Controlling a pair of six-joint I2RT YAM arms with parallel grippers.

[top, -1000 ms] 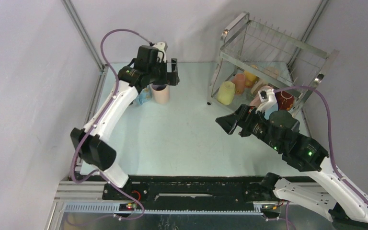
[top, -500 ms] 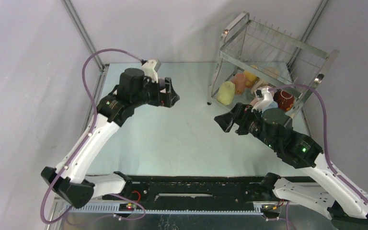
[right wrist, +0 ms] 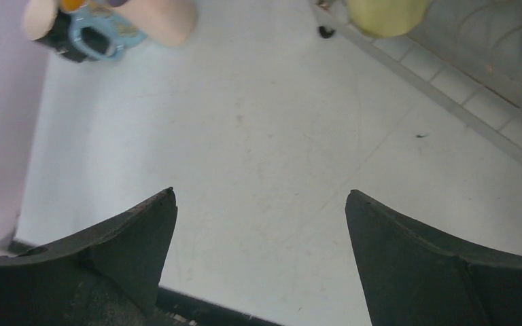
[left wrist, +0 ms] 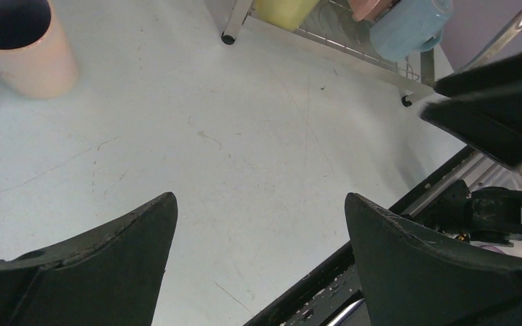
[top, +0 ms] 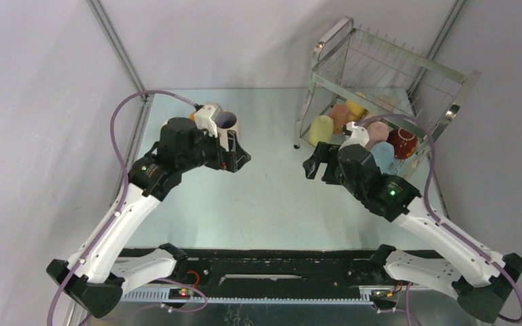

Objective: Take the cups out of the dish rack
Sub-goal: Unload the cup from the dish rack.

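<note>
Left end effector [top: 236, 157] and right end effector [top: 316, 167] both wide, gripping nothing.
Both hang over the worktop [top: 272, 197]. Peach mug [top: 228, 125] stands upright at 11 o'clock, partly behind the left wrist. Dish rack [top: 380, 68] at 1 o'clock; lower tier holds yellow cup [top: 321, 129], pink cup [top: 340, 114], blue cup [top: 384, 155], dark red cup [top: 403, 141].

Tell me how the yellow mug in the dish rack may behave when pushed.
The yellow mug looks ceramic, so probably rigid and fairly heavy. Its rounded wall may slide or roll on the dish rack wires. The salmon mug sits close, so they might knock together.
</note>
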